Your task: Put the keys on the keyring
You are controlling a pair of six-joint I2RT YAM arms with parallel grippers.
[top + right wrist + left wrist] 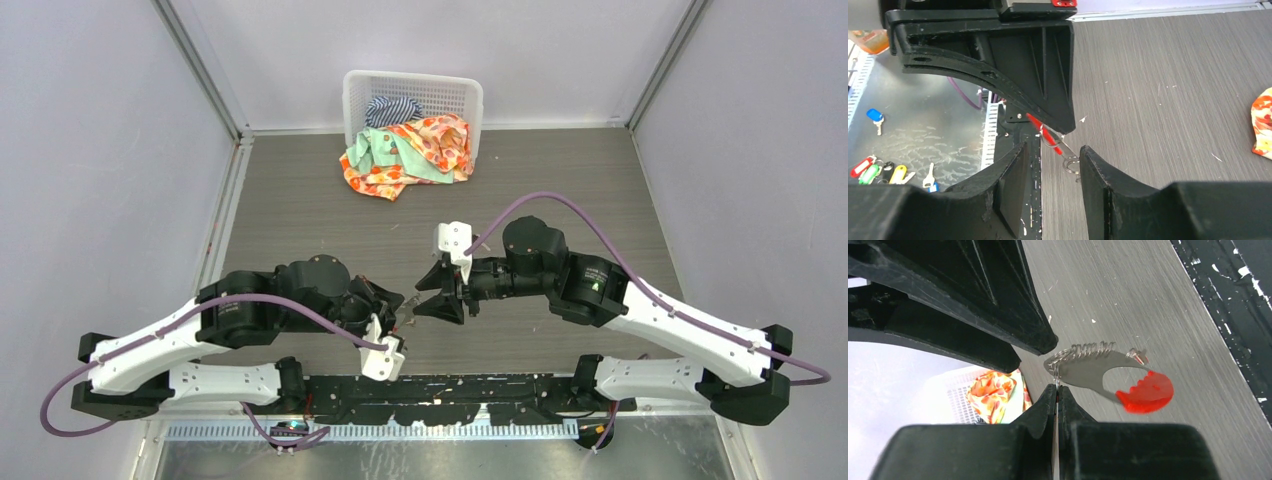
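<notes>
Left gripper (1056,395) is clamped tight on the thin wire loop of the keyring (1088,371), its two fingertips pressed together with only the wire between them. From that pinch the keyring sticks out sideways over the grey counter (300,210): a tight coil of small silvery pieces along its upper edge, a flat silver plate below, and the red tag (1148,392) at the outer end.

Taking the white basket (440,95) at the far wall as the mark, the keyring is well apart from it, toward the arm bases and roughly in line with the basket's middle. The left gripper reaches it from the basket's left-hand side and the right gripper (1053,147) from its right-hand side, so the two meet nose to nose.

The right gripper stands with its fingers spread. In its own wrist view a small wire ring of the keyring sits in the gap, close to one fingertip, though whether it touches cannot be told.

Patterned orange and green cloths (420,150) spill from the basket's front. Farthest from the basket, past the counter's near edge, several keys with coloured tags (878,170) lie on a metal sheet.
</notes>
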